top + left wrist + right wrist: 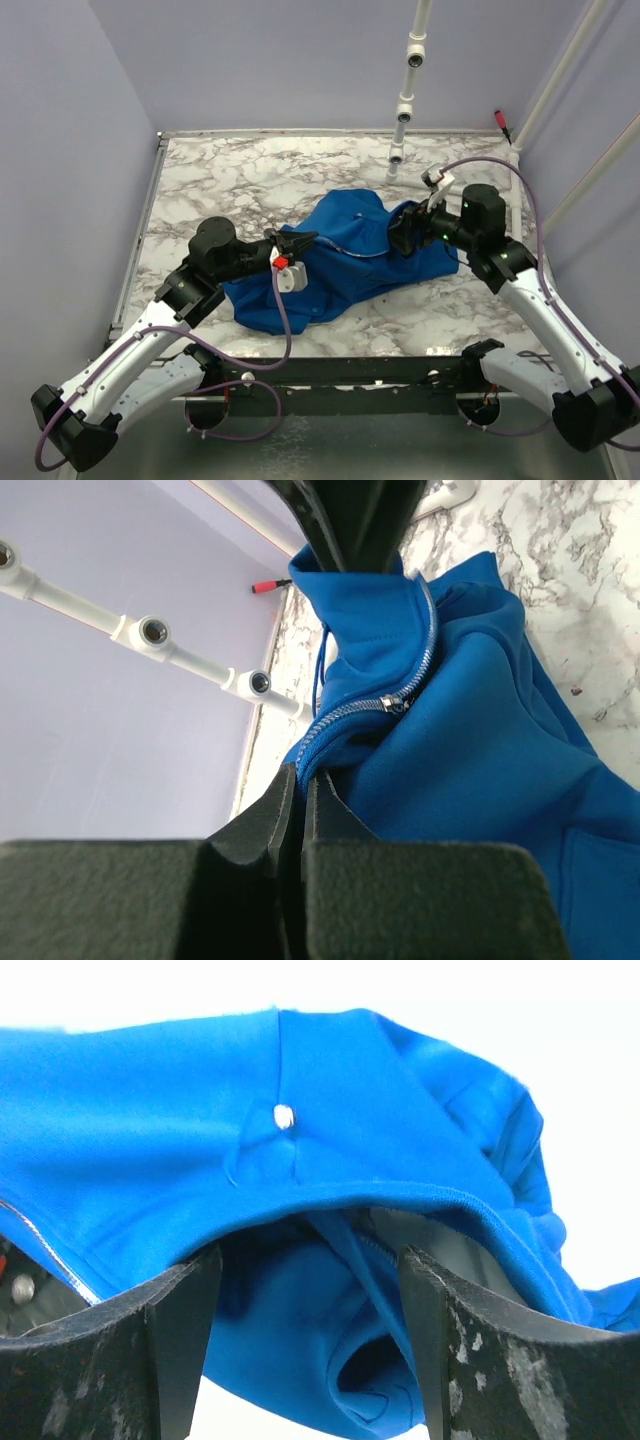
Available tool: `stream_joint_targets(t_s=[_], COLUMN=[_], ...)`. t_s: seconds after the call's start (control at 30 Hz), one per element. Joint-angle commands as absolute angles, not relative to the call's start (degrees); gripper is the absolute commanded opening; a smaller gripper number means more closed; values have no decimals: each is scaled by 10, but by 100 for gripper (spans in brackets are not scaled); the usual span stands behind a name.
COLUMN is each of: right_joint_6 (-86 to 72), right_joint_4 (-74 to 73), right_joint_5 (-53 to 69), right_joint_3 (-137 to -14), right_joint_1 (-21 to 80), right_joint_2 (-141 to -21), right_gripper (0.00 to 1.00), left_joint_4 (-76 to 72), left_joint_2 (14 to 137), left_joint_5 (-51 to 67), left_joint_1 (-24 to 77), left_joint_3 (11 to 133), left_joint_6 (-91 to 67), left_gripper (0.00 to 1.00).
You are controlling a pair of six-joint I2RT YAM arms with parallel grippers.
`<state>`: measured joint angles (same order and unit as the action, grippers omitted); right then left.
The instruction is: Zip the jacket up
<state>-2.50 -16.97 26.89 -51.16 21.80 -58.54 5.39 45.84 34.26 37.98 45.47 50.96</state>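
Your left tool (pixel 300 241) grips the jacket (pixel 345 262), heaped on the desk (pixel 250 170), at one end of its zip (pixel 428 630), which runs away toward your right tool (pixel 400 232), jaws apart astride the collar end.

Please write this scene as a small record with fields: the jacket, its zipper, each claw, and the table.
jacket: blue, crumpled, lying on the table
table: marble pattern
slider: partway along the zipper, not yet at the collar
left claw: shut on the jacket's zipper edge
right claw: open, with a fold of the jacket inside the gap
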Motion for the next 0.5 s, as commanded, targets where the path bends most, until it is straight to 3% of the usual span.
stream_joint_targets(t_s=[0.0,0.13,0.27,0.4,0.47], right_joint_6=[-79,-16,36,7,-44], right_joint_4=[-118,-167,-233,-236,-199], right_joint_5=[203,234,284,303,372], right_joint_3=[-520,-503,-493,-493,-494], right_joint_1=[220,220,220,220,220], right_joint_2=[-533,-484,-451,-415,-383], right_gripper=[68,44,49,42,49], left_joint_4=[19,-20,-58,-63,-71], left_joint_2=[440,437,442,454,459], left_joint_5=[351,332,320,311,301], left_joint_1=[380,379,379,378,379], left_joint_3=[481,480,501,534,543], left_joint_6=[465,392,331,305,289], left_gripper=[0,0,0,0,0])
